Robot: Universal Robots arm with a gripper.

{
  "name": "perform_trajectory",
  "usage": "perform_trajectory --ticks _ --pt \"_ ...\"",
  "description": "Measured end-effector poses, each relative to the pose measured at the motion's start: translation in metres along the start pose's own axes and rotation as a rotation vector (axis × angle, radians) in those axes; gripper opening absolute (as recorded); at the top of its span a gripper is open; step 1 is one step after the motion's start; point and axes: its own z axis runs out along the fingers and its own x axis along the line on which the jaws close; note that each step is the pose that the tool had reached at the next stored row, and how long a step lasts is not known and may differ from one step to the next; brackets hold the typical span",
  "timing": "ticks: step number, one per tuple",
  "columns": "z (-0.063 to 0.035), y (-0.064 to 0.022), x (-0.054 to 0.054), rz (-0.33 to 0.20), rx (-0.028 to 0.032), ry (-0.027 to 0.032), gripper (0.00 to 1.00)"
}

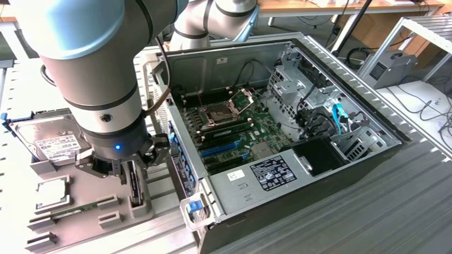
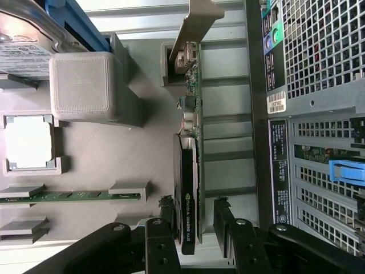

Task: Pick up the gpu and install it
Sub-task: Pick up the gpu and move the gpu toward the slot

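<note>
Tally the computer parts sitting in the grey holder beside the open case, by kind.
Hard drive: 1
Processor chip: 1
Memory stick: 1
Graphics card: 1
Total: 4

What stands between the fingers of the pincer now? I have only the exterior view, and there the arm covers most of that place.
Observer: The gpu stands on its edge inside the open pincer, with one finger on each side of it.
Operator: Do the fingers press it already?
Observer: No. A gap shows between the card and one finger.
Operator: Where is its metal end?
Observer: The silver bracket is at the end of the card far from the pincer.
</note>
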Motion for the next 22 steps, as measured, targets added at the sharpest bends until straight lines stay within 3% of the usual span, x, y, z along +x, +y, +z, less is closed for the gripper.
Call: perform_trajectory --ticks 13,22 --pt "0.0042 0.0 0.0001 0.0 -0.0002 -0.0001 0.42" --pt "0.0083 0.0059 0.0007 0.0 -0.0002 -0.0001 0.42"
